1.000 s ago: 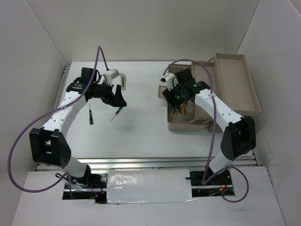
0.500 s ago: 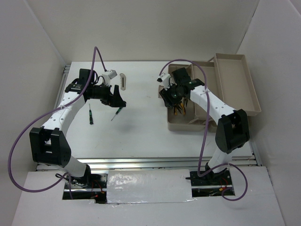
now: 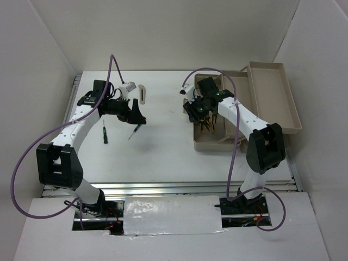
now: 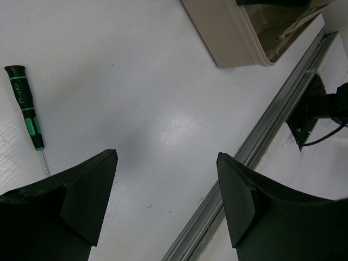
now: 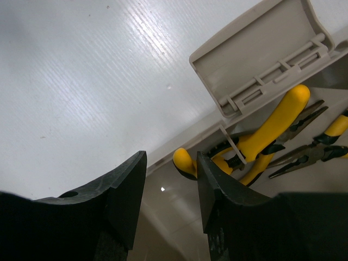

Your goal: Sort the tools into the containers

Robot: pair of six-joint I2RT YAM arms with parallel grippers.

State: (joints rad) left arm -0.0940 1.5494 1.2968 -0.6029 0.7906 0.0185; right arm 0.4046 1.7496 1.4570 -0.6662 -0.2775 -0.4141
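Two dark screwdrivers with green marks lie on the white table, one (image 3: 104,132) left of the other (image 3: 134,130); one shows in the left wrist view (image 4: 25,106). A beige slotted piece (image 3: 142,93) lies further back. My left gripper (image 3: 134,115) (image 4: 166,201) is open and empty, high above and behind the right screwdriver. The beige toolbox (image 3: 215,145) stands at the right, with two yellow-and-black pliers (image 3: 209,126) (image 5: 272,130) in its deep tub. My right gripper (image 3: 196,112) (image 5: 171,185) hovers half open and empty over the tub's left edge.
The toolbox's fold-out trays (image 3: 274,103) stand open to the right and back of the tub. A small beige hinged flap (image 5: 255,60) sits on the tub's rim. A metal rail (image 4: 272,119) runs along the table's near edge. White walls enclose the table.
My right gripper has shifted a little left and down, to the tub's left edge. My left gripper has barely moved. No tool has moved.
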